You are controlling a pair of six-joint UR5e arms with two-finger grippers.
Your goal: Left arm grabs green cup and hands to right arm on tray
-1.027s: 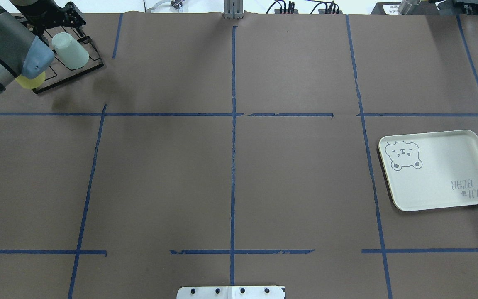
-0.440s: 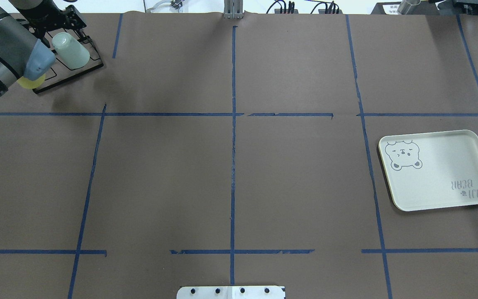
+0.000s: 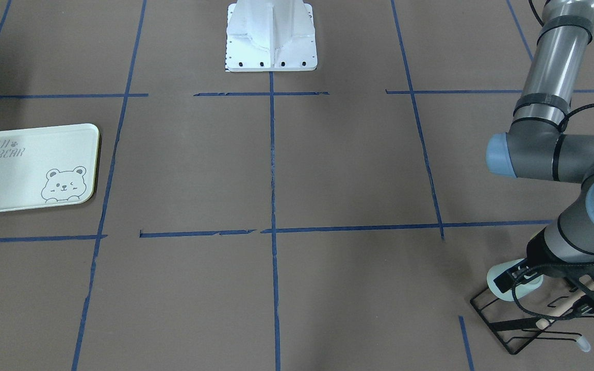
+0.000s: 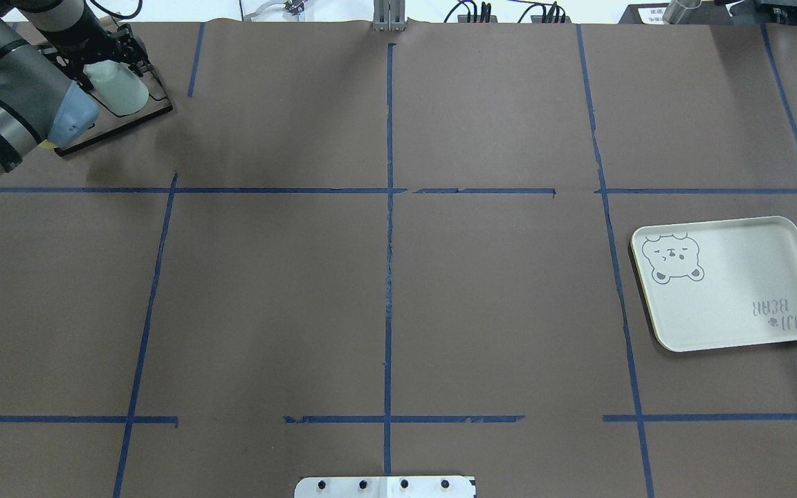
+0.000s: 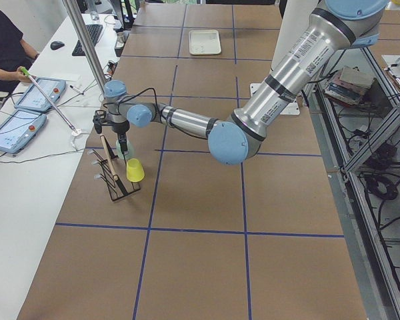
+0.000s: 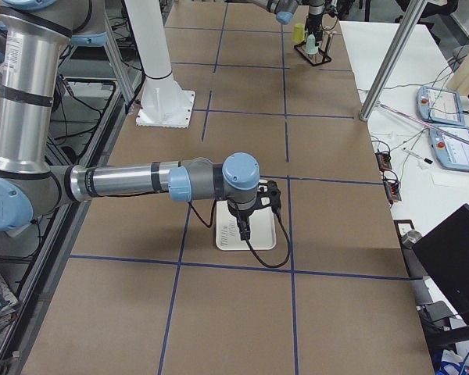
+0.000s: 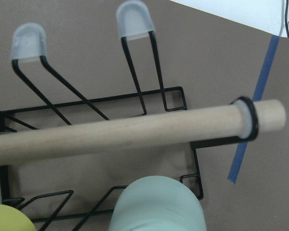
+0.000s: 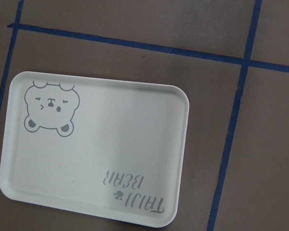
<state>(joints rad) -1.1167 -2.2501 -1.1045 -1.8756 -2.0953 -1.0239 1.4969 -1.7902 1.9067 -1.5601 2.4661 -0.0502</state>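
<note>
The pale mint-green plastic cup (image 3: 498, 284) sat upturned on the black wire rack (image 4: 156, 111) at the table's (image 4: 267, 290) far left corner, beside a yellow cup (image 5: 135, 170). The left gripper (image 3: 520, 275) was at it, closure unclear; it should grip squarely, then lift straight off the wires. The right gripper (image 6: 242, 228), open, hung over the bare yellow-green bear-printed tray (image 4: 737, 304).

The tray (image 3: 18, 178) carries grey lettering, "TAIJI BEAR"; it sits in the corner opposite the bear drawing (image 3: 64, 184).
</note>
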